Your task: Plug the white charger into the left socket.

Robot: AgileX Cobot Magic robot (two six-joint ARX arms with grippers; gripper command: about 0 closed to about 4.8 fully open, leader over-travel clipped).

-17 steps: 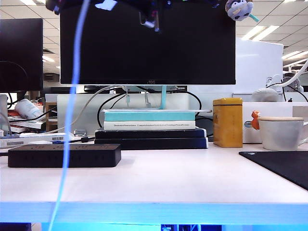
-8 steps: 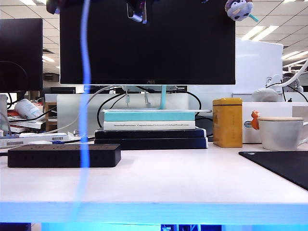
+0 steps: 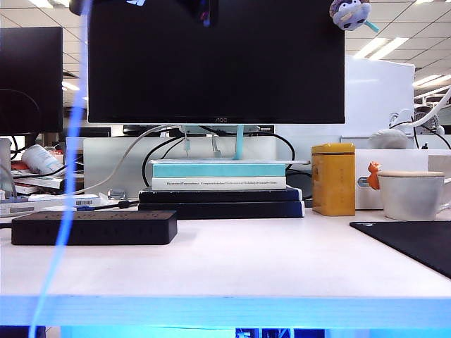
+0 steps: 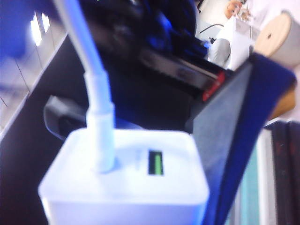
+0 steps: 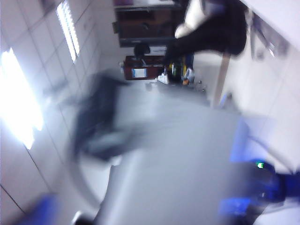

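Note:
The white charger [image 4: 126, 180] fills the left wrist view right at my left gripper's jaws, which are shut on it, and one finger shows at its right side. Its white cable [image 4: 96, 108] leaves the near face beside a green port. In the exterior view the cable [image 3: 67, 176] hangs blurred from the top edge, in front of the black power strip [image 3: 94, 227] on the table's left. The strip is seen side-on, so the left socket is hidden. Both grippers are above that view; one dark tip [image 3: 203, 10] shows. The right wrist view is blurred, its jaws unreadable.
A black monitor [image 3: 215, 63] stands on stacked books [image 3: 218, 184] behind the strip. A yellow tin [image 3: 332, 178], a white mug [image 3: 412, 193] and a black mat [image 3: 416, 243] are at the right. Loose cables run behind the strip.
The hanging cable swung right, then back to the left of the strip. The dark gripper parts at the top edge rose almost out of the exterior view.

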